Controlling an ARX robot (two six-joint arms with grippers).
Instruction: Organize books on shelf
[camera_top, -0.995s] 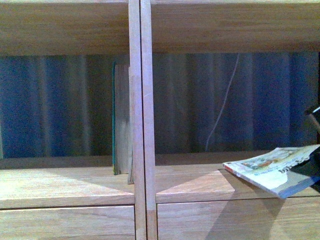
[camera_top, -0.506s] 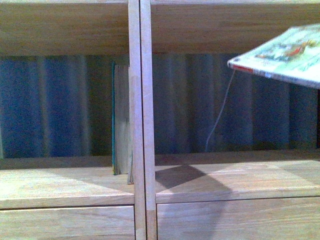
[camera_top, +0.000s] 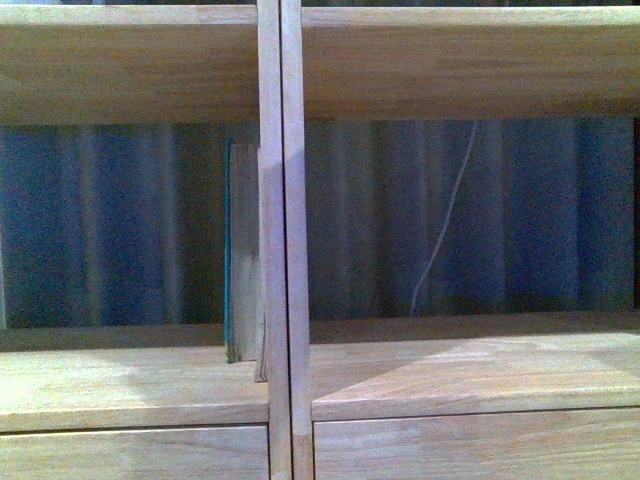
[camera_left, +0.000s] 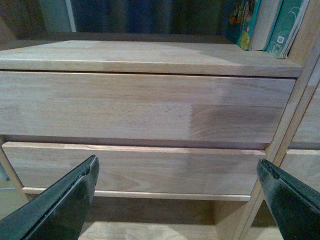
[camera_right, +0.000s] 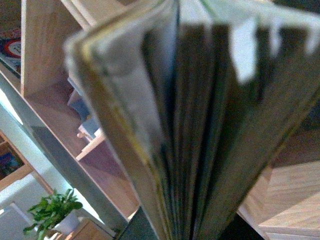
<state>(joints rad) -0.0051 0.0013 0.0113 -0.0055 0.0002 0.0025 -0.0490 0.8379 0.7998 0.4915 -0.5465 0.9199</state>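
The pale wood shelf (camera_top: 420, 65) fills the front view, with its double centre post (camera_top: 280, 200) in the middle. A green-covered book (camera_top: 238, 250) stands upright on the left board against that post. Neither gripper shows in the front view. In the left wrist view my left gripper (camera_left: 177, 200) is open and empty in front of the lower drawer front (camera_left: 140, 170). Standing books (camera_left: 280, 25) show at the shelf board's end. In the right wrist view the thin paperback book (camera_right: 190, 125) is edge-on with fanned pages. My right gripper is shut on it, its fingers hidden.
A blue curtain (camera_top: 120, 220) and a thin white cable (camera_top: 445, 220) hang behind the open back. The right compartment's board (camera_top: 470, 375) is bare wood. Beside the shelf side (camera_right: 45, 45), a potted green plant (camera_right: 55, 210) stands low down.
The paperback rose from just above the right board, passed the upper board's level and left the front view. The front view itself has shifted slightly, and the upper board now sits lower in it.
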